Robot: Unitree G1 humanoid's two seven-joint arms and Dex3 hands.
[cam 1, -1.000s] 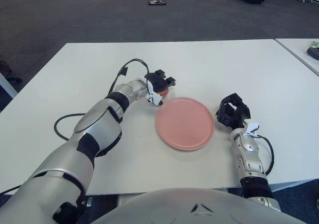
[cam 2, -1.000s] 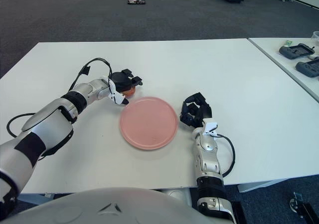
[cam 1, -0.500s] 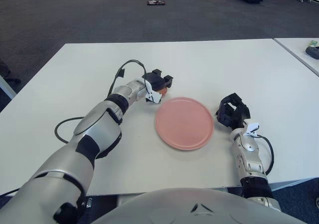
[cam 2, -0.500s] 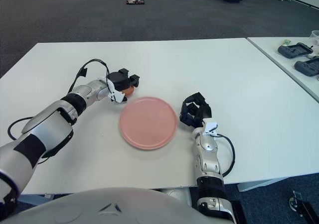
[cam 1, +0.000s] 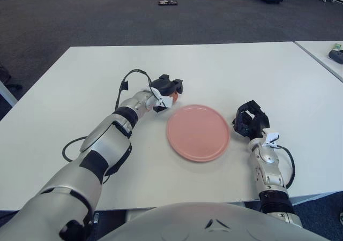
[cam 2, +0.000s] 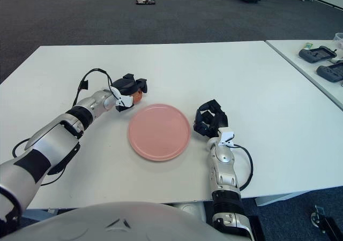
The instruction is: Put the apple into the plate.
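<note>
Now left hand (cam 1: 165, 87) curled over apple (cam 1: 171, 97), beside plate (cam 1: 198, 132)

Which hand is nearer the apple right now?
Left. The left hand is wrapped around the apple just beyond the plate's far-left edge. The right hand sits curled beside the plate's right rim, the whole plate between it and the apple.
</note>
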